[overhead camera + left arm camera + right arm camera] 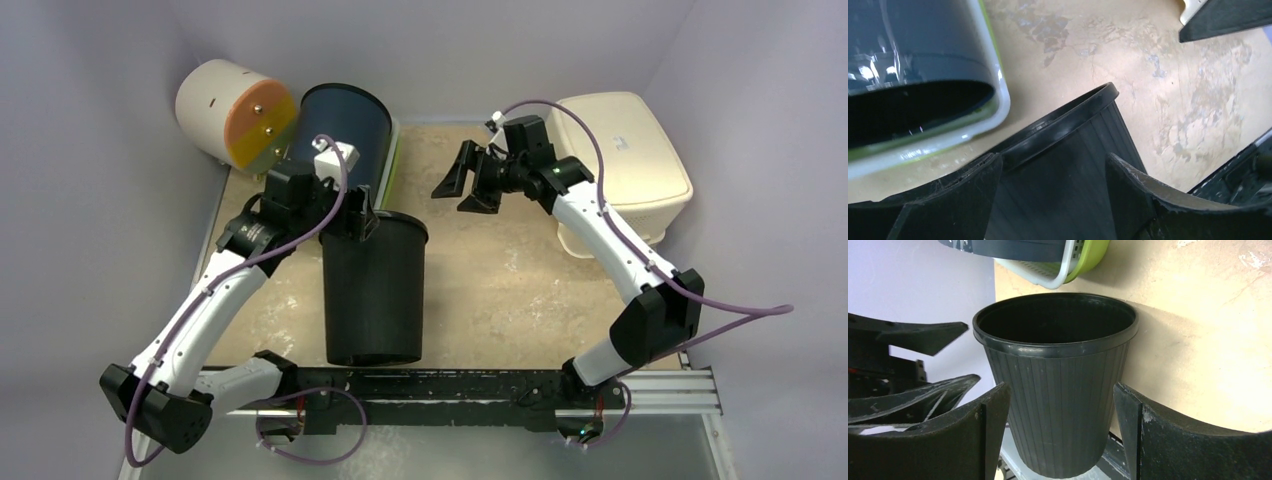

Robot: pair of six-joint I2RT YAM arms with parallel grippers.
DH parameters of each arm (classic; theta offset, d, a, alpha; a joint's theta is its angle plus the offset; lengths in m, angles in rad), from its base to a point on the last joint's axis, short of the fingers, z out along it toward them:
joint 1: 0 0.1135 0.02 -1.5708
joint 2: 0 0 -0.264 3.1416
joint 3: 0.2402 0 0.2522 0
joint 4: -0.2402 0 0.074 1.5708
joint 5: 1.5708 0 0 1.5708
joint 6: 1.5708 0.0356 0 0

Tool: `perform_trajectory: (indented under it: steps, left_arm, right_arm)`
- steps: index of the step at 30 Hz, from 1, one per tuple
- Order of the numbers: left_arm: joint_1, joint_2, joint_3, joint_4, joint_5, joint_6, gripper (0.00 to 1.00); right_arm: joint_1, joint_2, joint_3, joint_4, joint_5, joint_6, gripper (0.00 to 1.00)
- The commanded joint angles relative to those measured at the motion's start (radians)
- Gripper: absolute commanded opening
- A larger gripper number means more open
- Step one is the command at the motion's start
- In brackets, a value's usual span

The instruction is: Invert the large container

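The large container (pixel 375 290) is a black ribbed bucket. It lies on the table with its rim towards the back and its base by the near rail. My left gripper (pixel 355 215) hovers at the left side of the rim. In the left wrist view, this gripper (pixel 1053 160) is open, and the bucket's wall (pixel 1073 130) shows in the gap between its fingers. My right gripper (pixel 455 195) hangs open above the back middle of the table, apart from the bucket. The right wrist view shows this gripper (pixel 1060 390) facing the bucket's mouth (pixel 1058 365) with nothing between its fingers.
A dark blue bin (pixel 345 125) lies in a green and white basket (pixel 1003 95) just behind the bucket's rim. A white cylinder with an orange face (pixel 235 115) sits at the back left. A cream lidded box (pixel 620 160) stands at the right. The arms' rail (pixel 480 385) runs along the near edge.
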Motion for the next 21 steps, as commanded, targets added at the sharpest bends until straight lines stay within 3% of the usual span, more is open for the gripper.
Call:
perform_trajectory:
  steps: [1,7,11,21]
  left_arm:
    - [0.04,-0.007,0.1,0.035,0.179,0.257,0.76]
    - [0.084,0.09,0.141,-0.017,0.227,0.335,0.75]
    - [0.104,0.108,0.108,0.023,0.246,0.356,0.75]
    - [0.164,0.187,0.089,0.063,0.507,0.355,0.74]
  right_arm:
    - [0.002,-0.032,0.004,-0.021,-0.036,-0.047,0.77]
    - [0.002,0.008,0.042,-0.047,-0.093,-0.107,0.77]
    - [0.002,0.044,0.131,-0.189,-0.043,-0.238,0.77]
    - [0.002,0.003,0.04,-0.184,-0.108,-0.248,0.77]
